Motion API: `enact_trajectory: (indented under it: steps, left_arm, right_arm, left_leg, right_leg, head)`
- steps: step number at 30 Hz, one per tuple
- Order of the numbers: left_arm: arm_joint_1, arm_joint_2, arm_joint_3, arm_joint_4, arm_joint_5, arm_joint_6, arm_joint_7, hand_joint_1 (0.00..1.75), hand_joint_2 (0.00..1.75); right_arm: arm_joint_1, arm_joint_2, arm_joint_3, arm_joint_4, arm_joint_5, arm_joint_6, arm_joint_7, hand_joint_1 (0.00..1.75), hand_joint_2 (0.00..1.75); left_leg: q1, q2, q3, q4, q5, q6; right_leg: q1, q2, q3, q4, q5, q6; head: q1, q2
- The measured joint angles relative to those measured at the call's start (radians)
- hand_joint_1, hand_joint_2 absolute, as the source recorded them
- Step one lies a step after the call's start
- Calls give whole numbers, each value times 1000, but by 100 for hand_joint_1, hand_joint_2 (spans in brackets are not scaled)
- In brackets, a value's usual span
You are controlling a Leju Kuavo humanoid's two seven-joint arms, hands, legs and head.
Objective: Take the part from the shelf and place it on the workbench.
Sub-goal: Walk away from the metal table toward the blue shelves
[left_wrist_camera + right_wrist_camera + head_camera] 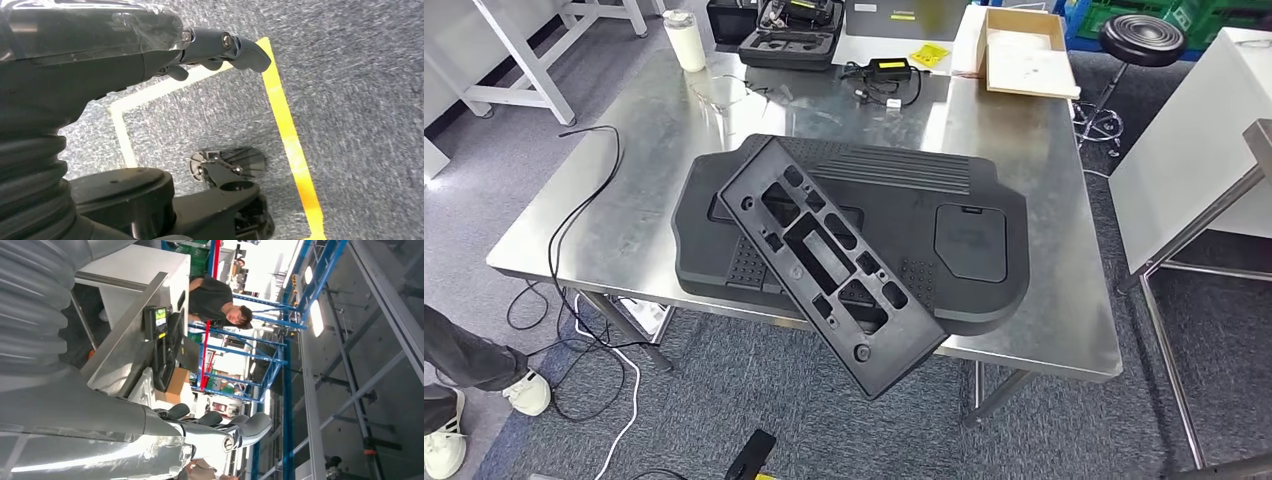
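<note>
A flat black panel (829, 262) with several cut-outs lies diagonally on the steel workbench (624, 200). It rests on top of a larger black moulded part (969, 215), and its near corner juts past the bench's front edge. My left hand (220, 47) hangs over the grey carpet beside yellow floor tape, fingers stretched out and holding nothing. My right hand (220, 426) is raised in the air beside the edge of a steel table (125, 340), fingers apart with nothing in them.
At the back of the bench stand a white roll (685, 40), a black case (790, 35), a charger with cable (889, 72) and a cardboard box (1024, 50). A stool (1141, 38) and a white table (1194, 140) are to the right. Cables and a person's shoes (484, 410) are at lower left.
</note>
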Motion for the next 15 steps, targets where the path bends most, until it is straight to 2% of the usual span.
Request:
enact_trajectory:
  steps: [1, 2, 3, 5, 6, 9, 10, 11, 14, 15]
  left_arm:
    - [0, 0, 0, 0, 0, 0, 0, 0, 175]
    - [1, 0, 0, 0, 0, 0, 0, 0, 175]
    - [1, 0, 0, 0, 0, 0, 0, 0, 175]
    - [0, 0, 0, 0, 0, 0, 0, 0, 175]
    - [0, 0, 0, 0, 0, 0, 0, 0, 175]
    - [0, 0, 0, 0, 0, 0, 0, 0, 175]
    - [0, 0, 0, 0, 0, 0, 0, 0, 175]
    - [0, 0, 0, 0, 0, 0, 0, 0, 175]
    - [1, 0, 0, 0, 0, 0, 0, 0, 175]
    - [2, 0, 0, 0, 0, 0, 0, 0, 175]
  right_arm:
    - [0, 0, 0, 1, 0, 0, 0, 0, 175]
    - [0, 0, 0, 1, 0, 0, 0, 0, 175]
    - [0, 0, 0, 1, 0, 0, 0, 0, 175]
    - [-1, 0, 0, 1, 0, 0, 0, 0, 175]
    - [-2, 0, 0, 1, 0, 0, 0, 0, 175]
    - [-2, 0, 0, 1, 0, 0, -1, 0, 175]
    - [-2, 0, 0, 1, 0, 0, -1, 0, 175]
    - [-3, 0, 0, 1, 0, 0, -1, 0, 175]
    - [-3, 0, 0, 1, 0, 0, -1, 0, 175]
    - [-3, 0, 0, 1, 0, 0, -1, 0, 175]
  left_leg:
    - [0, 0, -6, 2, 3, -1]
    - [0, 0, -10, 4, 6, -3]
    - [0, 0, -13, 6, 8, -5]
    - [-3, -1, -18, 12, 11, -13]
    - [-4, -1, -21, 15, 14, -18]
    - [-2, -1, -26, 20, 18, -35]
    - [0, -2, -32, 34, 5, -40]
    - [1, -2, -45, 68, -22, -45]
    - [3, -3, -113, 254, -135, -54]
    - [4, -3, -123, 296, -152, -56]
  right_leg:
    - [-1, 0, 11, -7, 10, 1]
    - [-2, 0, 42, -52, 36, 0]
    - [-2, 0, 85, -124, 67, -2]
    - [0, 1, 152, -248, 105, -7]
    - [3, 2, 164, -276, 110, -11]
    - [6, 2, 159, -285, 120, -27]
    - [5, 0, 156, -287, 126, -34]
    - [3, -2, 152, -290, 132, -41]
    - [5, -6, 131, -288, 145, -52]
    - [6, -6, 123, -286, 149, -52]
  head:
    - [0, 0]
    - [0, 0]
    - [0, 0]
    - [-1, 0]
    - [-1, 0]
    - [-3, 0]
    - [-4, 0]
    - [-5, 0]
    - [-10, 0]
    - [-10, 0]
